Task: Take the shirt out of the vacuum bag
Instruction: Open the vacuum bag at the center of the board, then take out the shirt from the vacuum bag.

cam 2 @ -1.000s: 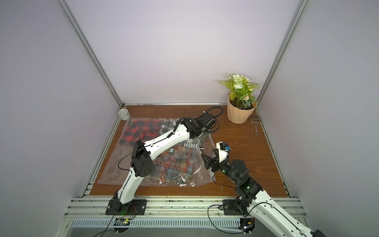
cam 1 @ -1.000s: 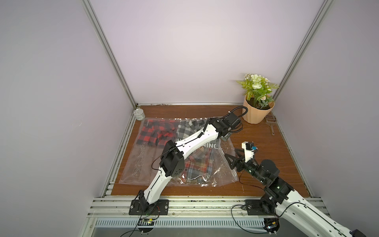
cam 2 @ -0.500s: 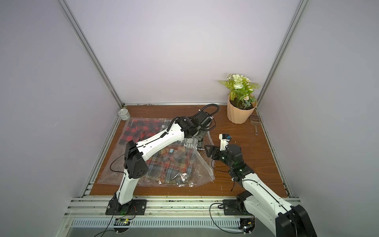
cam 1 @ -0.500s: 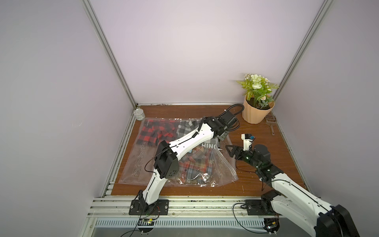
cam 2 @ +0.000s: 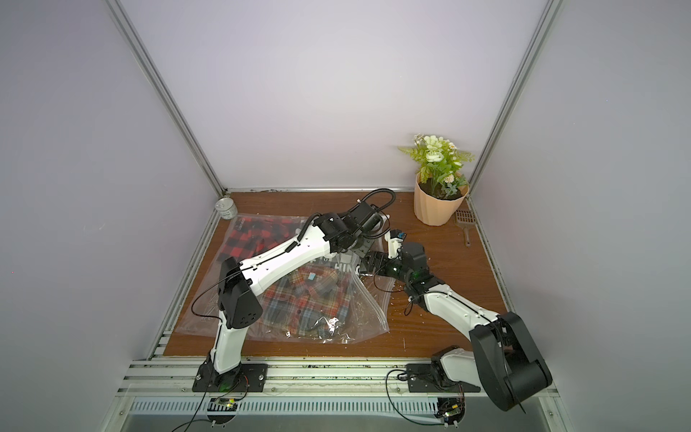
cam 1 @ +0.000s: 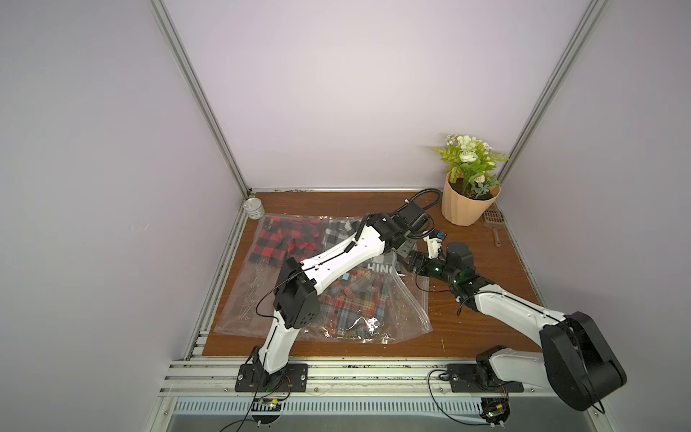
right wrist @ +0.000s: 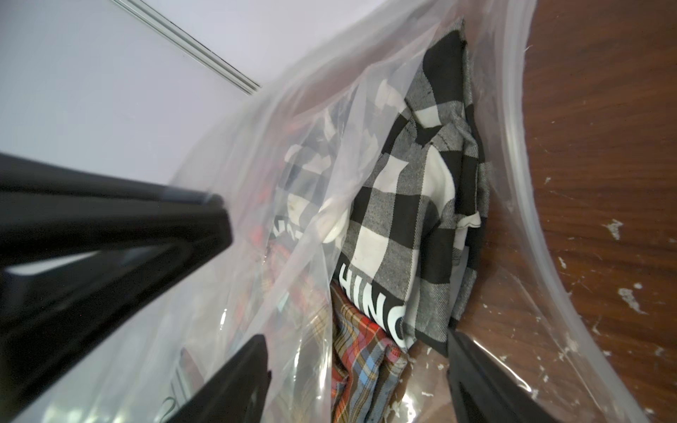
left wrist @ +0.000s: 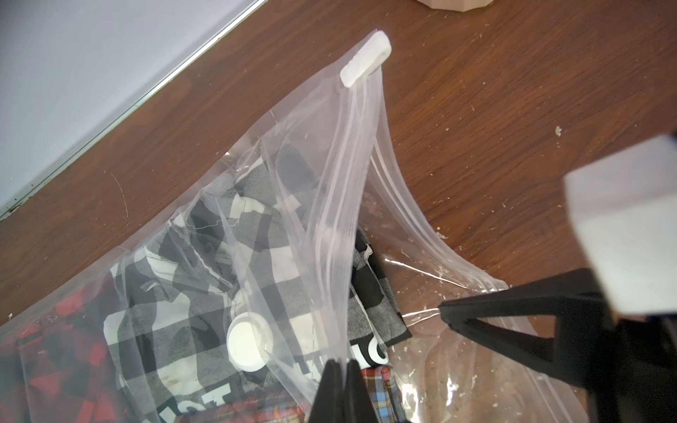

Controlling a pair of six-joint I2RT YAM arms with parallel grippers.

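With the vacuum bag [cam 1: 258, 299] lying mid-table, its upper zip lip is being pinched up by the pressed-together left gripper [left wrist: 342, 381], and the checked shirt [right wrist: 403, 205] is being faced, at nine o'clock in a top view just inside the mouth, by the spread, nearer right gripper [cam 1: 409, 262].

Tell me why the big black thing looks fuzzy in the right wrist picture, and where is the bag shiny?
In the right wrist view the left gripper sits right by the lens, so it blurs; in the left wrist view a white block close by blurs too; in both top views light glints white on the crinkled vacuum bag.
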